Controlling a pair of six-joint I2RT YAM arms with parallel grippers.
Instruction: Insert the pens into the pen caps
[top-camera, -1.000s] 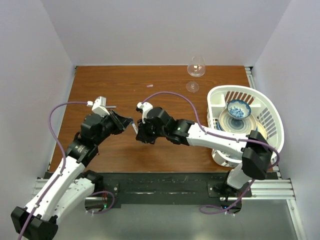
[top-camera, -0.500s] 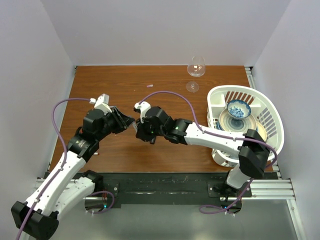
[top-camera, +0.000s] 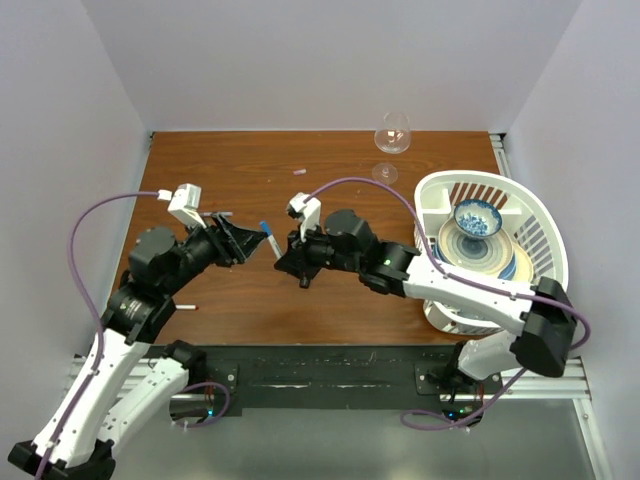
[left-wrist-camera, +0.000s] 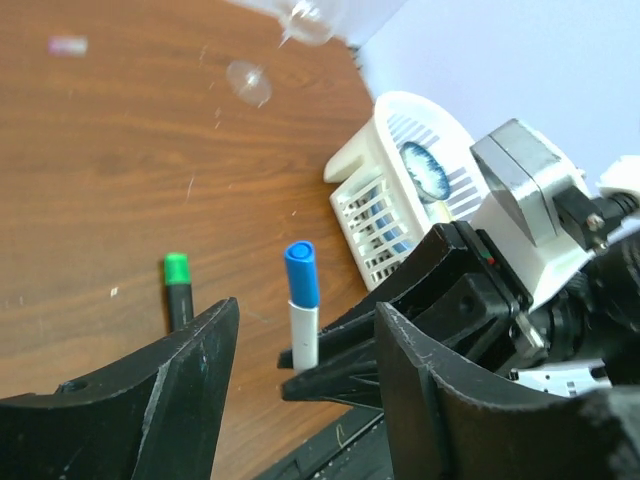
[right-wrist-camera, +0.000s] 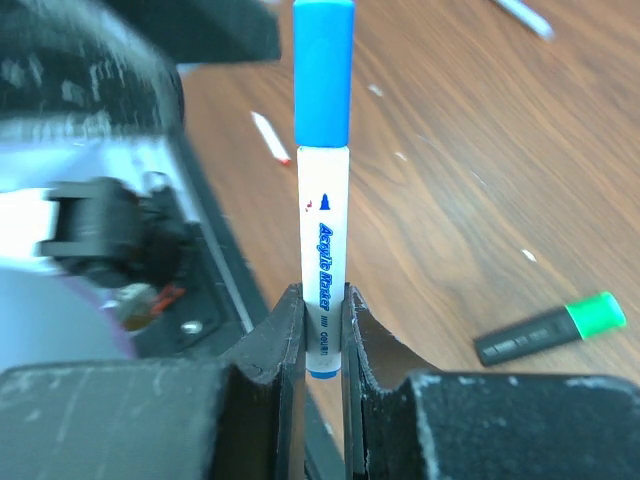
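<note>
Bringing the free claw to the capped end of the pen, to close on it, is the step in hand, judging by the layout. At present the right claw (right-wrist-camera: 322, 300) is clamped on the lower end of the white pen (right-wrist-camera: 322, 240). The pen stands upright between its fingers (right-wrist-camera: 275, 335), with the blue cap (right-wrist-camera: 323, 70) on the top end, well above the fingertips. Opposite it, the left claw (left-wrist-camera: 305, 315) is spread and holds nothing, one jaw on each side of the pen and clear of it. Bring the left claw to the cap and close its jaws on it. Hold the right grip firm until then. Check for a gap between cap and barrel; none is apparent. Beside and below the right claw, the black marker (right-wrist-camera: 530, 338) lies on the table (right-wrist-camera: 450, 180) with its green cap (right-wrist-camera: 598, 313) fitted; avoid it when lowering the pen.
</note>
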